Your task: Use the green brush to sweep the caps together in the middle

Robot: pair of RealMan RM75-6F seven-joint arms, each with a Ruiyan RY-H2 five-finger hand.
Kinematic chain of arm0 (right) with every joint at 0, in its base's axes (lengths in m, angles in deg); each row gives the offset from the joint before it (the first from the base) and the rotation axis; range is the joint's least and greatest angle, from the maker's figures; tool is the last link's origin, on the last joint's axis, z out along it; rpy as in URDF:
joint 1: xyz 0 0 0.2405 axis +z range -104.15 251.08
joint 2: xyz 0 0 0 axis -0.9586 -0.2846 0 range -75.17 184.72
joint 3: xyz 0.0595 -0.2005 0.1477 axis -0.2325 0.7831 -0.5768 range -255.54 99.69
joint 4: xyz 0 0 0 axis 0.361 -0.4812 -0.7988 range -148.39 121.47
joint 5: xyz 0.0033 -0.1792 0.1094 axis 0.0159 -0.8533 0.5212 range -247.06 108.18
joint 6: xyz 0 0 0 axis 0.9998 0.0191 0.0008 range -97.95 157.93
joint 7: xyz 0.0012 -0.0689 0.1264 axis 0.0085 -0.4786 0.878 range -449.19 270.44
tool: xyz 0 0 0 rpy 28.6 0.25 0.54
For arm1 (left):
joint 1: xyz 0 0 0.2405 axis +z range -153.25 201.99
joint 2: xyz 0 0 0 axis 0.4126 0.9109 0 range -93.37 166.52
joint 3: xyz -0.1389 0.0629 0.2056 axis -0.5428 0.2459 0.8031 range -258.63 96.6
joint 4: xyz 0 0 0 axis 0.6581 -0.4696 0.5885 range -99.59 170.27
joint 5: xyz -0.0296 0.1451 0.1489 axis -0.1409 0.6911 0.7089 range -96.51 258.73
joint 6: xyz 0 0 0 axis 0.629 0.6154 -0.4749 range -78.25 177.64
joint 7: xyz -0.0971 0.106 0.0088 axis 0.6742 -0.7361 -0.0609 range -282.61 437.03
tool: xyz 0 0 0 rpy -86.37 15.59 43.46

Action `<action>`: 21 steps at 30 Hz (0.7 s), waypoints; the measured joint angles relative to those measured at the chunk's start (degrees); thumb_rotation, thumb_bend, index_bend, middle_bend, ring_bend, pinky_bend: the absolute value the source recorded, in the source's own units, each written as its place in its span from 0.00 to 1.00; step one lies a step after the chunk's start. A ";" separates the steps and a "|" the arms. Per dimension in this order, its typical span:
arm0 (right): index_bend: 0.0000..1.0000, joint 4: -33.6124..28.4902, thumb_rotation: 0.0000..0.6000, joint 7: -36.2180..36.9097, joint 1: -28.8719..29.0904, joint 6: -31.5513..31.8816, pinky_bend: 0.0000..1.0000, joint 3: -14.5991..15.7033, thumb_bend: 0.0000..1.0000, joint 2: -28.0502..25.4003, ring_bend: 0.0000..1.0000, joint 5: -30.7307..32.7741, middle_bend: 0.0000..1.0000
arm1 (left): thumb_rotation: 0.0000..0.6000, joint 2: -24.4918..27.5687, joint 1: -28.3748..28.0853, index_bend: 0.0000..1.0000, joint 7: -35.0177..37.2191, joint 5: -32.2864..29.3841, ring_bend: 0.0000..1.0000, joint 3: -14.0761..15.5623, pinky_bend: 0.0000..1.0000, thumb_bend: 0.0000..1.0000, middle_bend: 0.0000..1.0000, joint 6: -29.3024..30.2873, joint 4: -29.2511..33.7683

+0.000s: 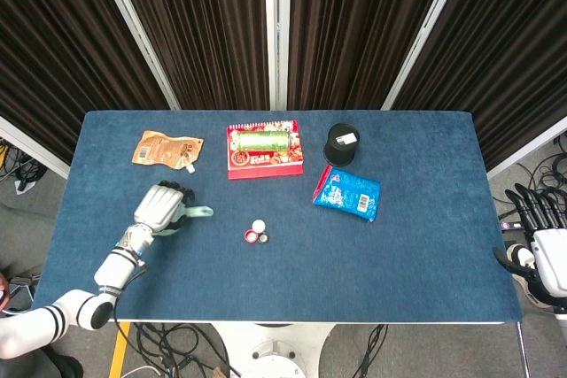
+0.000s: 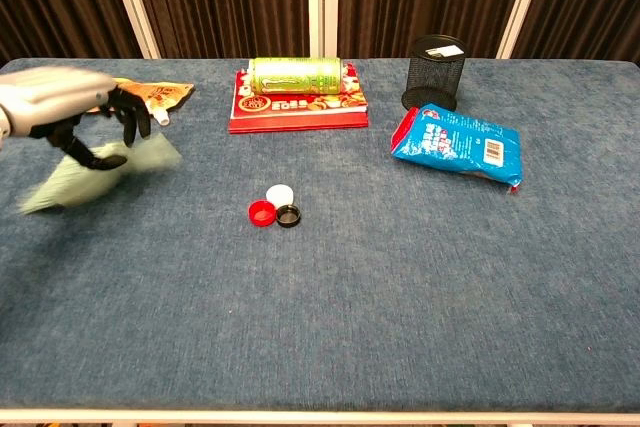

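Note:
Three caps lie touching in the middle of the blue table: a white cap (image 1: 259, 226) (image 2: 280, 194), a red cap (image 1: 251, 236) (image 2: 261, 212) and a black cap (image 1: 263, 237) (image 2: 289, 215). My left hand (image 1: 162, 209) (image 2: 75, 107) is well to their left and holds the green brush (image 2: 88, 176) by the top of its head. The brush head is blurred in the chest view and mostly hidden under the hand in the head view. My right hand (image 1: 534, 221) hangs off the table's right edge, fingers spread, holding nothing.
A red box (image 1: 265, 160) with a green can (image 2: 296, 74) on it lies at the back. A black mesh cup (image 1: 341, 142), a blue snack bag (image 2: 456, 145) and an orange pouch (image 1: 167, 149) sit around the far half of the table.

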 measured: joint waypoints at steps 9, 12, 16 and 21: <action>0.00 1.22 1.00 1.30 0.32 -1.76 0.00 0.19 0.15 0.51 0.00 1.67 0.00 | 1.00 4.46 5.23 0.18 5.84 0.49 0.15 -0.89 0.22 0.12 0.22 9.59 2.57; 0.00 2.07 1.00 1.56 0.49 -2.45 0.00 0.24 0.16 1.16 0.00 1.92 0.00 | 1.00 7.92 9.93 0.18 7.20 0.40 0.15 -0.89 0.21 0.12 0.22 16.29 3.22; 0.00 3.26 1.00 2.63 0.58 -2.50 0.00 0.58 0.16 2.69 0.00 1.42 0.00 | 1.00 13.06 18.06 0.19 5.52 -0.02 0.15 0.68 0.20 0.12 0.22 25.43 5.16; 0.00 5.21 1.00 4.59 0.40 -2.11 0.00 1.09 0.16 4.89 0.00 0.80 0.00 | 1.00 17.13 26.48 0.21 3.07 -0.01 0.15 3.55 0.20 0.12 0.22 34.24 11.99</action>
